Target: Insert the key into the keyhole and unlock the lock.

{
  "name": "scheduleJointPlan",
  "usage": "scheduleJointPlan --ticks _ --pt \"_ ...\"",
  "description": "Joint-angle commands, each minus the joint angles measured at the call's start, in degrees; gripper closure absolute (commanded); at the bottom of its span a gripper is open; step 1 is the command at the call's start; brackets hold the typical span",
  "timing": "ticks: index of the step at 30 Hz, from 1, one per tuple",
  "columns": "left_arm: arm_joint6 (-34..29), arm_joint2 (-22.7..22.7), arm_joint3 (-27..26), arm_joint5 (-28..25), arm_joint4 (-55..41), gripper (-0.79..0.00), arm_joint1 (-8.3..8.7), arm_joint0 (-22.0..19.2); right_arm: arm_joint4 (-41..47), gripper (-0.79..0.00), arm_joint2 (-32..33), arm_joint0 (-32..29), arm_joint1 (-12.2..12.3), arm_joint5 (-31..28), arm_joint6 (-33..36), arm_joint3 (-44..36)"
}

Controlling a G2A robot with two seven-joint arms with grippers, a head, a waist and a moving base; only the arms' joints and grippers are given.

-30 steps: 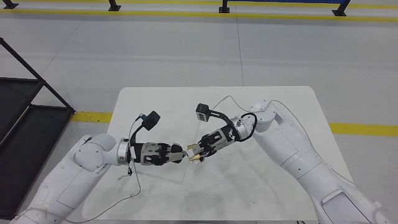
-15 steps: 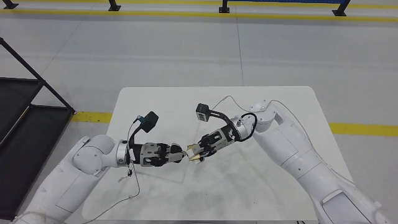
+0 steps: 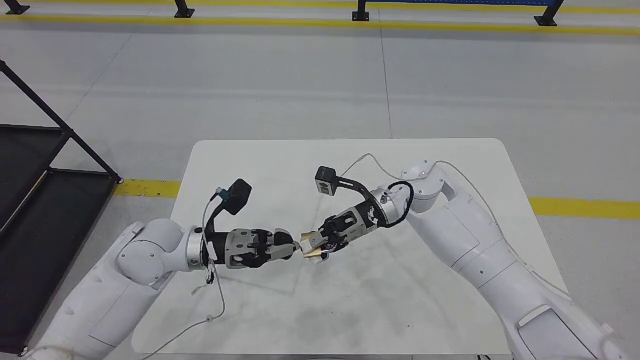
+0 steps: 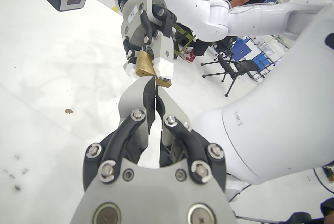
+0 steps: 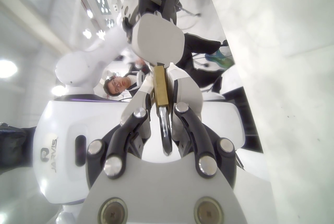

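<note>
White desk (image 3: 450,290) lies below; my right claw (image 3: 322,243) clamps the brass padlock (image 4: 144,65) aloft so my left claw (image 4: 154,84), pinched together, presumably on the key, meets its base.

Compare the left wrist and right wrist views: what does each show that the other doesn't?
The left wrist view gives the lock's broad brass face, the left gripper's black pads pressed together, and a brown speck on the table. The right wrist view gives the lock edge-on with its steel shackle between the right gripper's fingers. Both show the right gripper clamped on the lock and the shut left gripper at its other end.
</note>
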Motion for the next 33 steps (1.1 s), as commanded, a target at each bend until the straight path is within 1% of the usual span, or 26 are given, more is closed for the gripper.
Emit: scheduleJointPlan --ticks 1,15,24,33 --pt "0.98 -0.24 -0.23 -0.32 1.27 0.000 -0.04 0.21 0.00 0.000 0.00 0.00 0.00 0.00 0.00 0.00" --pt "7.45 -1.27 -1.32 -2.49 8.74 0.000 -0.36 1.87 0.00 0.000 0.00 0.00 0.00 0.00 0.00 0.00" --pt "12.76 -2.48 -2.60 -3.57 15.57 0.000 -0.69 3.59 0.00 0.000 0.00 0.00 0.00 0.00 0.00 0.00" --pt "15.97 -2.96 -3.60 -4.02 19.85 0.000 -0.88 4.66 0.00 0.000 0.00 0.00 0.00 0.00 0.00 0.00"
